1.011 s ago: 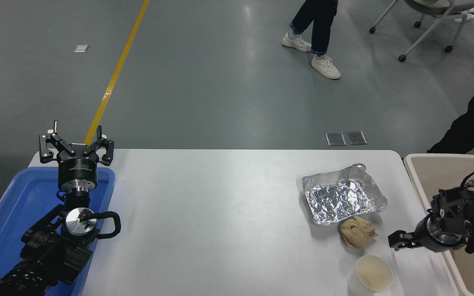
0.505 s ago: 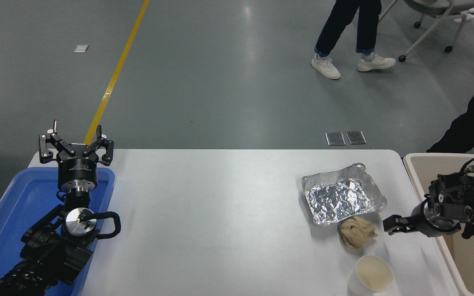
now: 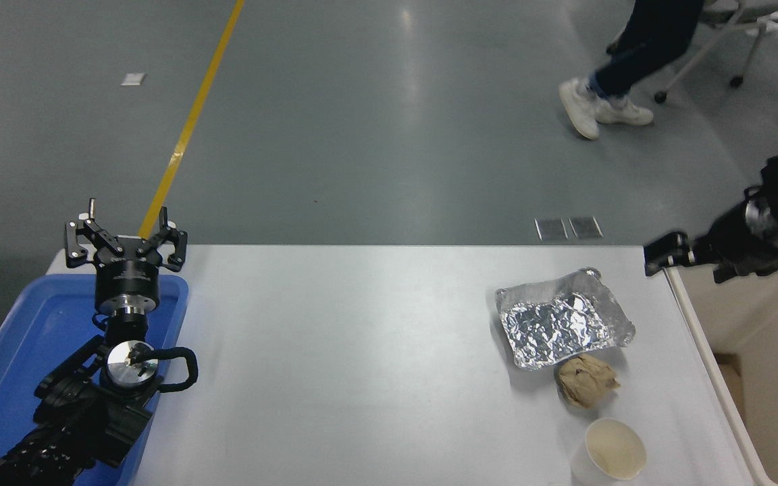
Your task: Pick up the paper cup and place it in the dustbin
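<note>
Right gripper [image 3: 659, 251] just swung up from near the paper cup [image 3: 615, 449] to the dustbin [image 3: 699, 337] corner, empty. Can't tell if its fingers are apart. Cup's untouched, so 0 progress.

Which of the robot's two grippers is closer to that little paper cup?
The right gripper, up at the table's far right corner beside the dustbin, well beyond the paper cup. The left gripper is parked across the table over the blue tray.
</note>
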### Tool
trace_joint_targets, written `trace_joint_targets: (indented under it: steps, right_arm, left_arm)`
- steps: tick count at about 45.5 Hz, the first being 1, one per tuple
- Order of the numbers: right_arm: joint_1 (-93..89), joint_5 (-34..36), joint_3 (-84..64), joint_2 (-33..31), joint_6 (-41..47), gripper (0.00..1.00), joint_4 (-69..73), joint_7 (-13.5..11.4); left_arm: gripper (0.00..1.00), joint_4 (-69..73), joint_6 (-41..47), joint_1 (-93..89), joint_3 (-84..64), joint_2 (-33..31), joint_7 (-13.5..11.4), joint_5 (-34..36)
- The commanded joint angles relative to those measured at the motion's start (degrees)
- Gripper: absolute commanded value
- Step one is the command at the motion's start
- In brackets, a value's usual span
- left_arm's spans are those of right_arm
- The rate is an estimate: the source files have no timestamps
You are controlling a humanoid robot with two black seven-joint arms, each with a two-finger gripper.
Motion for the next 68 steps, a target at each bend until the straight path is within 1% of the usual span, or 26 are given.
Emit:
trace_joint_targets:
  steps: [1, 5, 12, 16, 24, 28, 34, 38, 41, 50, 53, 56, 62, 68]
  right_arm:
    - [11.54, -0.66, -0.61, -4.03, 5.70, 1.00, 6.15, -1.46]
    - [16.81, -0.31, -4.38, -3.42, 5.70, 1.00, 10.89, -1.46]
    - [26.93, 0.21, -11.68, 0.53, 5.70, 1.00, 24.25, -1.46]
    - [28.25, 1.18, -12.83, 3.78, 5.70, 1.00, 27.34, -1.37]
    - [28.78, 11.28, -16.51, 9.94, 5.70, 1.00, 29.27, -1.11]
    - [28.78, 14.97, -18.54, 12.58, 5.70, 1.00, 30.49, -0.85]
    - [27.11, 22.00, -18.63, 14.34, 5.70, 1.00, 30.49, -0.85]
    - [24.39, 24.21, -18.36, 14.43, 5.70, 1.00, 30.49, -0.85]
    - [20.89, 24.21, -18.45, 14.08, 3.34, 1.00, 30.49, -0.85]
    - [6.65, 23.07, -18.37, 14.25, -13.00, 1.00, 30.49, -0.85]
    - [1.99, 20.97, -17.84, 14.34, -17.66, 1.00, 30.24, -0.85]
    - [-2.32, 17.45, -17.84, 14.17, -21.53, 1.00, 29.63, -0.85]
    - [-9.62, 11.12, -17.75, 13.38, -25.58, 1.00, 27.70, -0.85]
    - [-15.77, 10.23, -15.56, 13.29, -30.24, 1.00, 26.20, -0.93]
  left_arm:
    - [0.99, 0.00, 0.05, 0.00, 0.00, 0.17, 0.00, -0.07]
    - [0.99, 0.00, -0.04, 0.00, 0.00, -0.01, 0.00, 0.01]
    - [0.99, 0.00, -0.04, 0.00, 0.00, 0.16, 0.00, 0.01]
    - [0.99, 0.00, -0.04, 0.00, 0.00, -0.01, 0.00, 0.01]
    - [0.99, 0.00, 0.05, 0.00, 0.00, -0.01, 0.00, 0.01]
    - [0.99, 0.00, -0.04, 0.00, 0.00, -0.01, 0.09, 0.01]
    - [0.99, 0.00, -0.04, 0.00, 0.00, -0.01, 0.09, 0.10]
    - [0.99, 0.00, -0.04, 0.00, 0.00, 0.17, 0.09, 0.10]
    - [0.99, 0.00, -0.04, 0.00, 0.00, 0.17, 0.09, 0.10]
    - [0.99, 0.00, -0.04, 0.00, 0.00, -0.01, 0.09, 0.10]
    - [0.99, 0.00, -0.04, 0.00, 0.00, -0.01, 0.09, 0.10]
    - [0.99, 0.00, -0.04, 0.00, 0.00, -0.01, 0.09, 0.10]
    - [0.99, 0.00, -0.04, 0.00, 0.00, -0.01, 0.09, 0.10]
    - [0.99, 0.00, -0.04, 0.00, 0.00, -0.01, 0.09, 0.10]
